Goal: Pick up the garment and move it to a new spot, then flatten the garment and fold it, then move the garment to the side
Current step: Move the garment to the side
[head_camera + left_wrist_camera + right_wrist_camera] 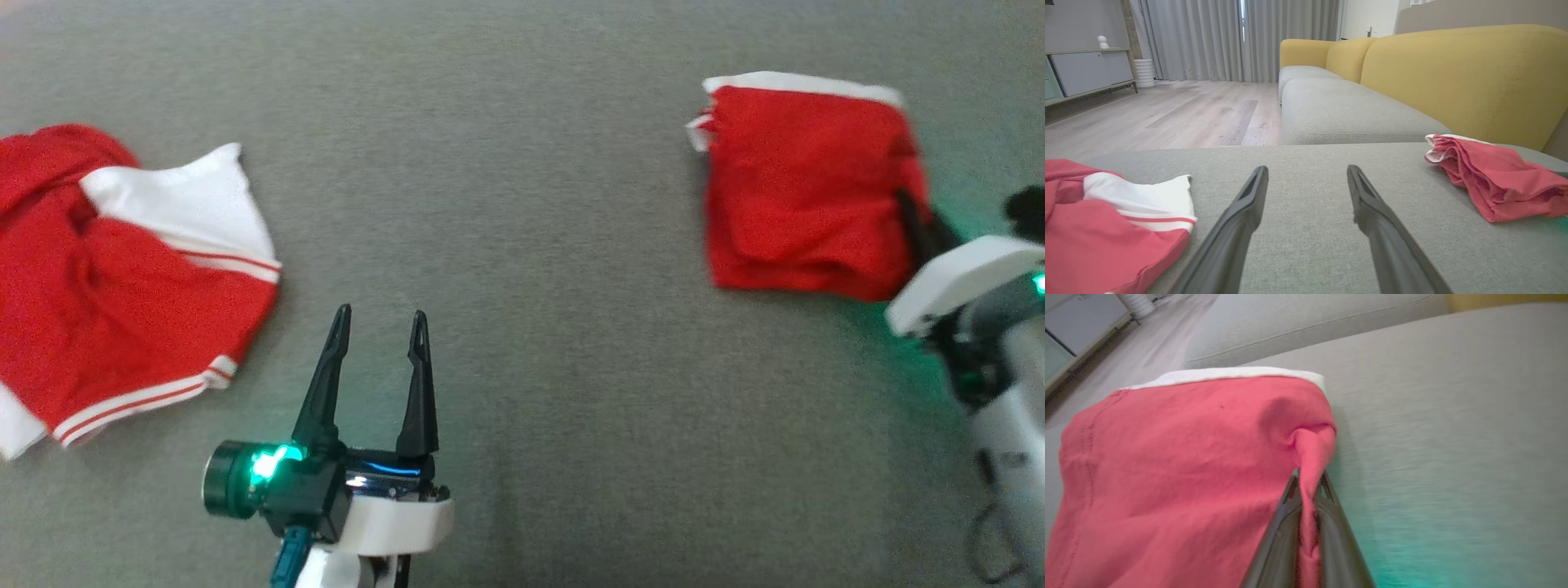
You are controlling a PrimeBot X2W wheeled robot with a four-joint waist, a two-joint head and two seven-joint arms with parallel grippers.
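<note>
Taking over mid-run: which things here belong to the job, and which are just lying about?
In the job: folded red garment, pinched by the right gripper; grey cushion under it.
Lying about: crumpled red-and-white garment, open left gripper, yellow sofa back, cabinet.

The garment is soft matt red cloth with white trim. The sofa seat is coarse grey woven fabric, and the left gripper looks like smooth dark plastic, tbh.
</note>
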